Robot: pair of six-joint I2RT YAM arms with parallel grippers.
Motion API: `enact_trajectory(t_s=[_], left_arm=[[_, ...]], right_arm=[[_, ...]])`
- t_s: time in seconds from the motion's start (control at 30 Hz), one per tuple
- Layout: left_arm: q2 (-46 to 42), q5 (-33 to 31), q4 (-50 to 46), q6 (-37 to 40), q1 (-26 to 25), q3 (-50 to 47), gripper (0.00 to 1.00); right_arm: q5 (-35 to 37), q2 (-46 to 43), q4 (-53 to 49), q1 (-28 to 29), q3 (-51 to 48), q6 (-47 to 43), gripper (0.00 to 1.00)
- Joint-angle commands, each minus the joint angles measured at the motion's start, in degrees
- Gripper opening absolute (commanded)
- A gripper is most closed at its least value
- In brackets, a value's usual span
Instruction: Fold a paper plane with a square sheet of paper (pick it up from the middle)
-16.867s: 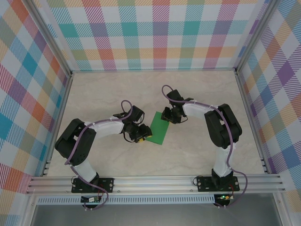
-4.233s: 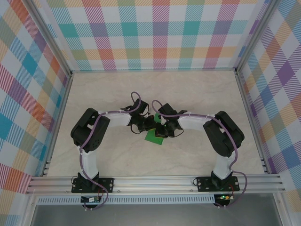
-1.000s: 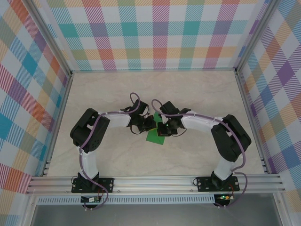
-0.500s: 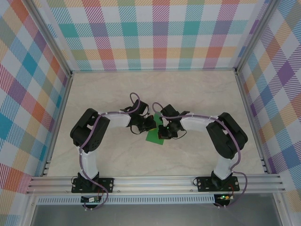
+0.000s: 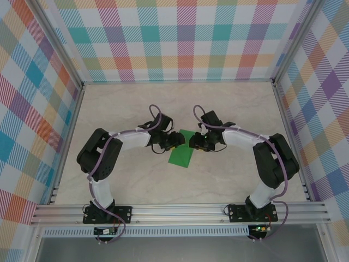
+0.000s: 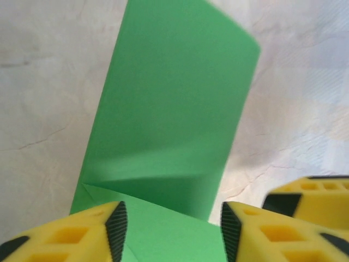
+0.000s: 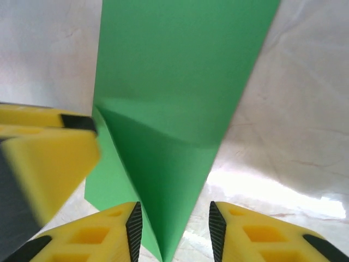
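Green sheet (image 5: 182, 155) lies flat mid-table on the pale tabletop (image 5: 234, 180), between the 2 arms.

Progress: centre fold looks done, since the sheet reads as a narrow strip, not a square. At the near end, a diagonal corner fold is started: 1 slanted crease shows in the left wrist view (image 6: 163, 136), and a shaded triangular flap comes to a point in the right wrist view (image 7: 163, 180). That flap sits a bit raised, probably not pressed flat, though shadow makes this hard to judge. Left to do, by my reckoning: flatten the nose folds, then the wing folds. Roughly the early-middle of the job, and no dart shape so far.

Orientation: long axis runs near-to-far, tilted slightly right at the far end. Nose end points toward the arm bases; the square end is farthest from them.

Left gripper (image 5: 175, 140) (image 6: 172, 232): fingers spread wide, over the middle of the sheet, not clamped.
Right gripper (image 5: 194, 143) (image 7: 172, 229): fingers apart, paper tip in the gap, nothing pinched that I can see.
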Motion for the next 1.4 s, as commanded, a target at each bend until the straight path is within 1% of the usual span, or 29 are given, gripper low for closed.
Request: enact_trajectory(t_s=[0.0, 0.03, 0.17, 0.33, 0.47, 0.57, 0.7, 0.8, 1.0, 1.13, 1.23, 1.37], left_arm=[[-4.63, -4.39, -1.6, -2.18, 0.05, -2.84, 0.57], [-5.41, -5.1, -1.3, -2.76, 0.05, -3.87, 0.6], [-7.44, -6.42, -0.22, -4.44, 0.05, -6.84, 0.62], [-8.13, -4.35, 3.61, -6.97, 0.05, -9.79, 0.63], [-7.63, -2.46, 5.67, -8.35, 0.05, -10.93, 0.62], [-6.93, -0.53, 7.57, -9.19, 0.04, -11.25, 0.58], [-6.12, 1.77, 9.92, -9.88, 0.05, -11.53, 0.5], [-5.77, 3.47, 11.75, -10.23, 0.05, -11.87, 0.48], [-4.58, 5.07, 13.47, -10.7, 0.05, -12.55, 0.47], [-3.52, 7.2, 15.52, -11.31, 0.05, -12.39, 0.46], [-2.52, 7.93, 16.2, -11.33, 0.05, -11.88, 0.43], [-1.11, 9.11, 17.41, -11.56, 0.05, -11.33, 0.36]], right_arm=[[-3.11, 1.09, 1.1, -1.01, 1.07, -1.7, 0.45], [-3.71, 1.7, 0.59, -1.21, 1.53, -2.54, 0.46], [-7.26, 3.49, 0.88, -1.86, 2.46, -4.75, 0.47], [-13.21, 6.01, 2.27, -1.85, 3.5, -6.92, 0.45], [-15.0, 6.93, 2.96, -1.85, 3.59, -7.61, 0.41], [-15.12, 7.5, 3.12, -1.85, 3.67, -7.82, 0.32], [-13.91, 7.64, 3.17, -1.94, 3.33, -7.56, 0.1], [-11.55, 7.26, 2.85, -2.2, 2.81, -7.06, 0.03], [-9.14, 6.61, 3.51, -2.64, 1.89, -5.29, 0.02], [-8.78, 6.2, 4.11, -2.73, 1.24, -4.73, 0.03], [-8.96, 6.35, 3.99, -2.73, 1.22, -4.91, 0.03], [-8.66, 6.28, 3.85, -2.75, 1.13, -5.03, 0.03]])
